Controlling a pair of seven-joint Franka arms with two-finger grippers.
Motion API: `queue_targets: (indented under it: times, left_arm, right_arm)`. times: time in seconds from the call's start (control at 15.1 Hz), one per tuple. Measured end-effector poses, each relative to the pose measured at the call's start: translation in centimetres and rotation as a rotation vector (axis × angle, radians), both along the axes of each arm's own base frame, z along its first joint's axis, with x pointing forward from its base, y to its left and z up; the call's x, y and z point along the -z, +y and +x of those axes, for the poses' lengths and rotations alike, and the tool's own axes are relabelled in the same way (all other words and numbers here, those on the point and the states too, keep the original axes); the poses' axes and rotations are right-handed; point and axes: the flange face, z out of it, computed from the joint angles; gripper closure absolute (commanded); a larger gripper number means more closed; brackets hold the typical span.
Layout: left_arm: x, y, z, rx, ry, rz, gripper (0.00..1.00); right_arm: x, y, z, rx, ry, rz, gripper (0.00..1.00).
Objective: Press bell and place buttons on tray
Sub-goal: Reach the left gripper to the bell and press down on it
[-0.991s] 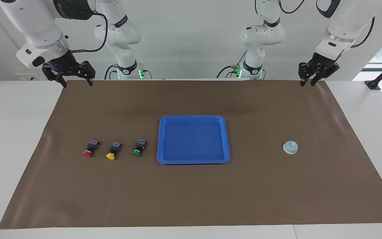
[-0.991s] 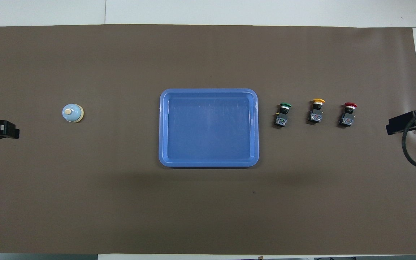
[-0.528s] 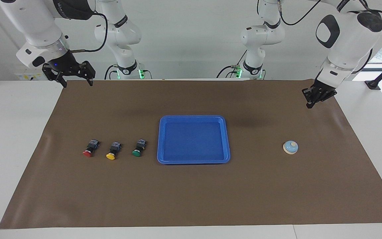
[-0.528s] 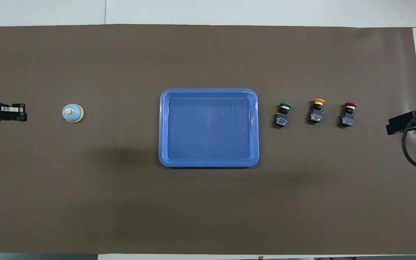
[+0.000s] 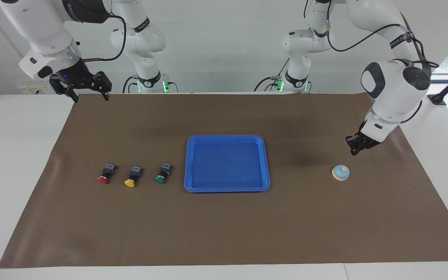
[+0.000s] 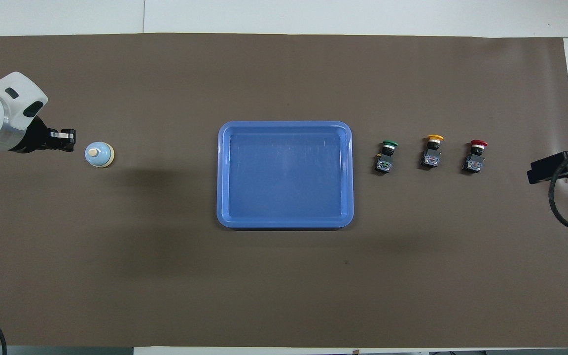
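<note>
Hovering beside the small light-blue domed bell (image 5: 340, 172), the left gripper (image 5: 353, 147), seemingly closed and empty, was poised for pressing; the right gripper (image 5: 88, 93) waited, spread empty.

Robotics lab: two bench-mounted arms (image 5: 395, 81)

Bare mat (image 5: 364, 217) all around bell (image 5: 340, 172)

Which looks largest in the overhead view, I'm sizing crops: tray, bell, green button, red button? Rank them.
1. tray, by far the largest.
2. bell.
3. green button and red button: they look alike, so no ranking; their outlines also come close to the bell's.
</note>
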Motion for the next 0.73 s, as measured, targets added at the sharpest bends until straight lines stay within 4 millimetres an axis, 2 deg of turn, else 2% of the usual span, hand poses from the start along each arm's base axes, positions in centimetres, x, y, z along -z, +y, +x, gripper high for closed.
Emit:
queue_targets:
  times: [0.13, 0.73]
  left_arm:
    - [2.9, 0.0, -0.1, 0.0, 0.008, -0.001, 1.0]
    - [7.8, 0.5, -0.6, -0.005, -0.032, -0.001, 1.0]
  right_arm:
    - [0.0, 0.0, 0.0, 0.0, 0.001, 0.0, 0.0]
    - [0.0, -0.5, 0.0, 0.009, 0.001, 0.0, 0.0]
